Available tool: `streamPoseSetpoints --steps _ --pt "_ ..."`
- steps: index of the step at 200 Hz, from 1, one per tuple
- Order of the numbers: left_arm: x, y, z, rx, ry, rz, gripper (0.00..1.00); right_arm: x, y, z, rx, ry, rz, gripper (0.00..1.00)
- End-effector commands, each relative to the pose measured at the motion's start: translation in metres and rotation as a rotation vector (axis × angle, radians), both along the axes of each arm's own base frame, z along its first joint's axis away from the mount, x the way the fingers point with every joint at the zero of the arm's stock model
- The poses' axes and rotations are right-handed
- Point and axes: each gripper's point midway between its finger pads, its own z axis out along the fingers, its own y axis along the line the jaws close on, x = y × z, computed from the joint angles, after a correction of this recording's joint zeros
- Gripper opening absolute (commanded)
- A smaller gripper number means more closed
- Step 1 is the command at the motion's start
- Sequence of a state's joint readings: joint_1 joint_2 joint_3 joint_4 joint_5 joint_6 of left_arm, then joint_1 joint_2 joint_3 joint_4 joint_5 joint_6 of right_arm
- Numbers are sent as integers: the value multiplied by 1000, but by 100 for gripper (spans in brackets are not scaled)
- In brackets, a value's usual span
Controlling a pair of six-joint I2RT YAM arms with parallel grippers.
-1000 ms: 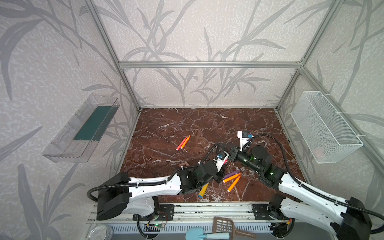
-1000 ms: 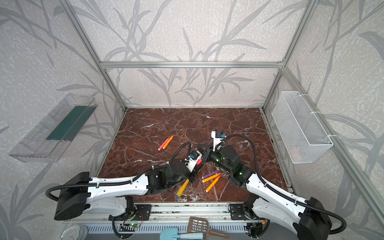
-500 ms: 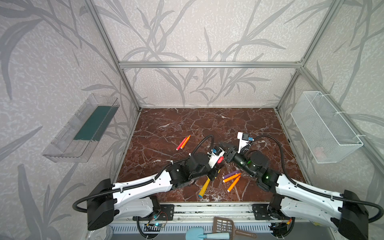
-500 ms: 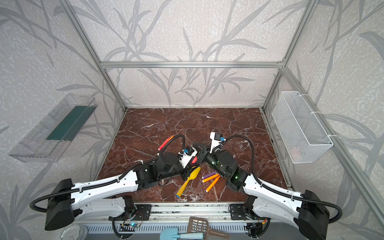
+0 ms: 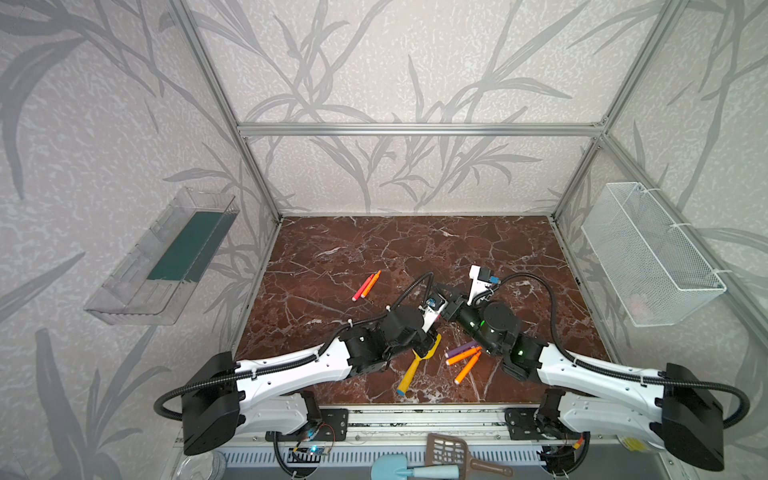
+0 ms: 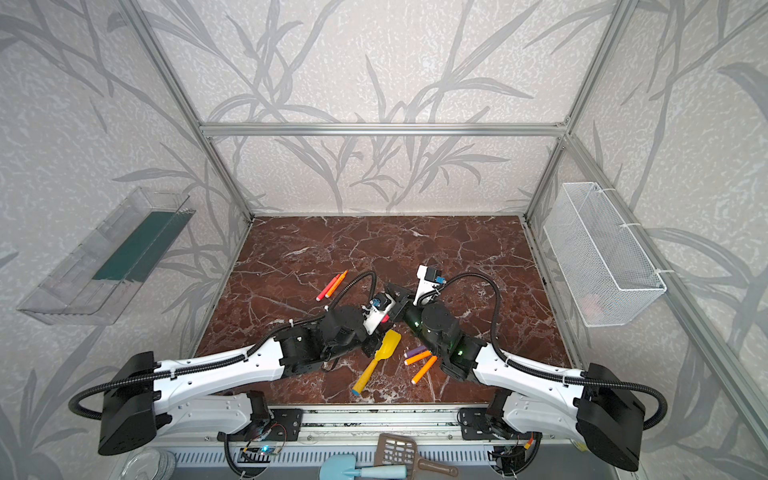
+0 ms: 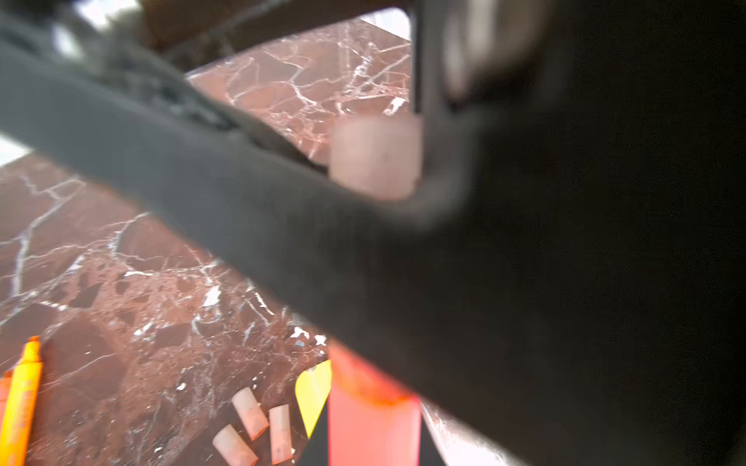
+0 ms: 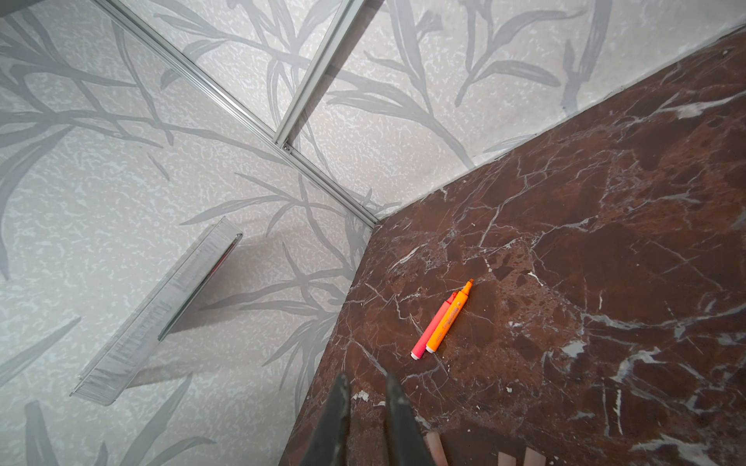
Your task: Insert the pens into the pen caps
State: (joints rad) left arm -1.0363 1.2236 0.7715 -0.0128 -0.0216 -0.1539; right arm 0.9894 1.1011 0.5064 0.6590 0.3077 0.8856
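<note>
My left gripper [image 5: 439,318] [image 7: 373,437] is shut on a red-pink pen [image 7: 373,419] over the middle of the table. Tip to tip with it, my right gripper [image 5: 454,309] [image 8: 365,387] is shut on a blurred pen cap [image 7: 375,157] in line with that pen. A dark finger hides where they meet. Three loose pen caps [image 7: 250,413] lie on the marble below. A red-pink pen [image 5: 360,289] and an orange pen [image 5: 371,283] lie together further back. A purple pen [image 5: 460,350] and two orange pens [image 5: 467,369] lie under the right arm.
A yellow toy shovel [image 5: 415,365] with a yellow handle lies near the front edge beside the left wrist. A clear tray [image 5: 166,257] hangs on the left wall and a wire basket [image 5: 648,253] on the right wall. A blue scoop [image 5: 399,467] lies beyond the front rail.
The left forearm has swung off the yellow shovel, which now shows more fully. Both grippers stay together at the middle, each with the same hold.
</note>
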Motion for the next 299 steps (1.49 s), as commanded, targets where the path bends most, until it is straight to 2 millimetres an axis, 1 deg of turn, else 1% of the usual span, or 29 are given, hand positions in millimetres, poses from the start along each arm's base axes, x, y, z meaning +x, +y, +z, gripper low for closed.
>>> streamPoseSetpoints --steps 1,16,28,44,56,73,86,103,124,141,175,199,211,233,257,291,299 --pt "73 21 125 -452 -90 227 0 -73 43 -53 -121 25 366 0" --pt "65 19 131 -465 -60 170 0 -74 41 -51 -121 -4 367 0" --pt "64 24 131 -448 -67 183 0 -72 39 -53 -119 6 353 0" --pt "68 34 129 -433 -96 231 0 -70 36 -57 -140 45 330 0" --pt "70 38 128 -412 -112 251 0 -67 35 -64 -159 96 310 0" --pt "75 44 123 -352 -174 326 0 -69 38 -72 -160 171 318 0" --pt "76 42 121 -328 -219 352 0 -71 42 -79 -160 224 318 0" --pt "76 36 119 -325 -229 352 0 -74 45 -88 -154 259 316 0" --pt "76 33 114 -321 -217 344 0 -74 46 -90 -160 254 315 0" --pt "69 32 110 -319 -201 312 0 -70 37 -87 -191 226 278 0" --pt "44 22 97 -331 -134 191 0 -63 15 -78 -247 171 197 0" --pt "28 13 88 -330 -101 133 0 -62 6 -76 -266 143 171 0" --pt "22 9 84 -329 -89 117 0 -63 4 -73 -267 126 171 7" --pt "16 1 78 -330 -67 93 0 -63 0 -67 -269 104 168 15" --pt "12 -5 76 -341 -57 75 0 -64 -3 -65 -271 99 163 19" --pt "11 -7 77 -351 -55 74 0 -66 -1 -65 -267 97 182 26" --pt "10 -8 77 -353 -53 68 0 -66 0 -64 -267 90 184 26"
